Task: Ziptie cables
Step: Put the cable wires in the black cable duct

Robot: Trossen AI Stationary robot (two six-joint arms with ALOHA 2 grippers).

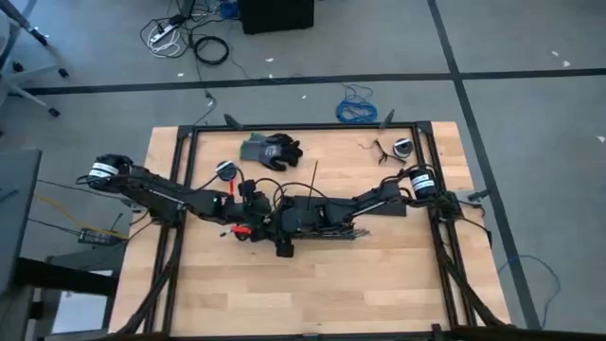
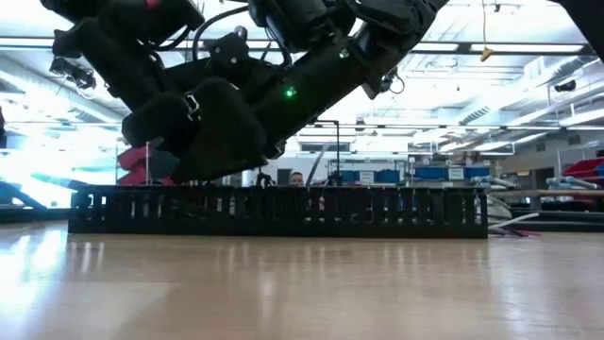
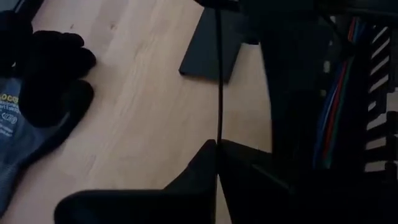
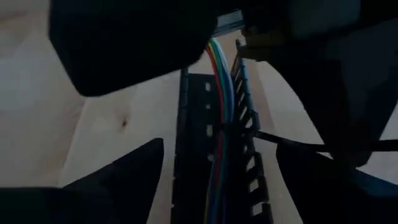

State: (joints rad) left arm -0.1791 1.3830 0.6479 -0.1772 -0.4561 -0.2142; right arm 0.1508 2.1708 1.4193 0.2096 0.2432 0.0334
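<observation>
High view shows both arms meeting over the middle of the wooden surface (image 1: 379, 275), the left gripper (image 1: 254, 210) reaching in from the left and the right gripper (image 1: 289, 227) from the right, the two crowded close together above one end of a long black slotted cable duct (image 1: 350, 227) that lies across the surface. The cables (image 4: 219, 93), a bundle of thin wires in green, blue, red and pale tones, run lengthwise inside that duct, as the right wrist view shows, and a thin black ziptie (image 4: 286, 142) crosses the bundle and passes out through the duct's slotted wall. In the left wrist view a thin black strip (image 3: 219, 81) stands straight up from the point where the left gripper's jaws meet, so those jaws look pressed together on it, with the coloured wires visible in the duct to one side. Whether the right gripper's jaws are apart or together I cannot tell. A grey and black work glove (image 1: 270, 150) lies on the surface near the far edge, well apart from the duct. Low view shows the duct side-on with both arms bent down over its left part.
</observation>
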